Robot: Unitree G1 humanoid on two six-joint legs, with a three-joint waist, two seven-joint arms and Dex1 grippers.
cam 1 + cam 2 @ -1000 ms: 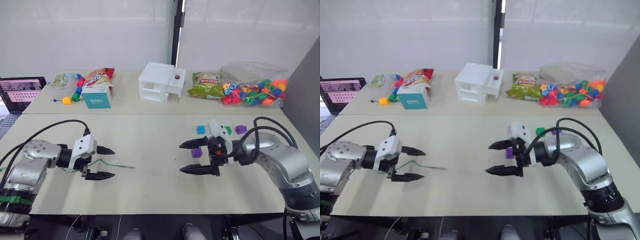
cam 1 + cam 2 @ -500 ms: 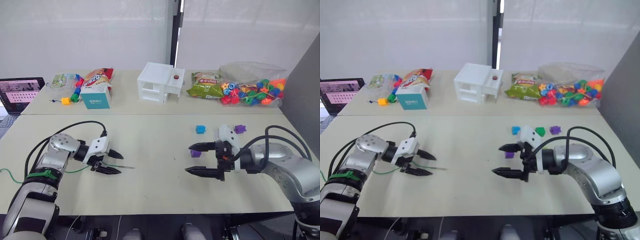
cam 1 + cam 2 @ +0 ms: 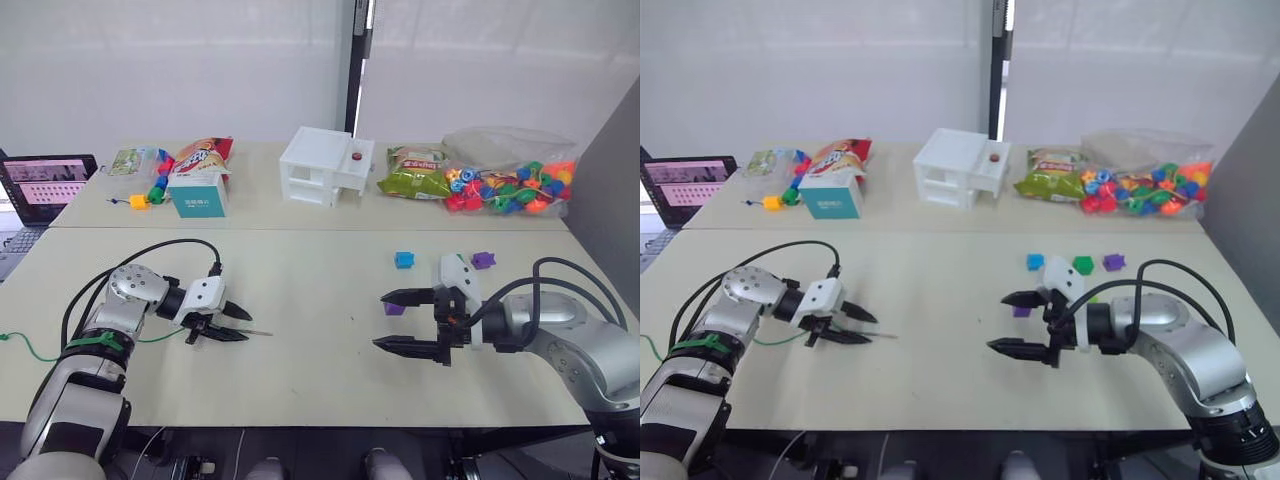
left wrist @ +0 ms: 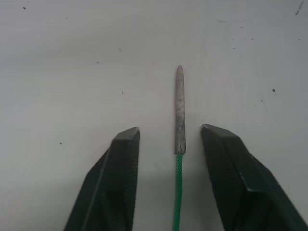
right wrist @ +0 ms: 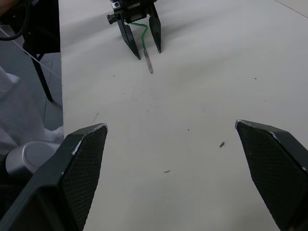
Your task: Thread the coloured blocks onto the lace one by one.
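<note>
Since half a second ago, our left gripper [image 3: 232, 323] has narrowed around the lace [image 4: 179, 115] and sits a little lower over it, while our right gripper [image 3: 405, 321] has hardly changed.

The lace lies flat on the table [image 3: 310, 380] at the lower left of the head view. Its grey needle tip points toward the centre of the frame, and the green cord runs back under the left arm toward the left edge. We judge the cord to be light and soft, so it will bend if we hold it far back. The tip looks stiff, so the best hold is on the tip near the joint with the cord.

The left forearm reaches low across the table. Its jaws are half open on either side of the tip, not touching it and holding nothing.

The right arm rests at the lower right, jaws wide apart and empty. Just behind it lie a purple block [image 3: 394, 309], a blue block [image 3: 403, 260], a green block [image 3: 1083, 265] and another purple one [image 3: 483, 260].
</note>
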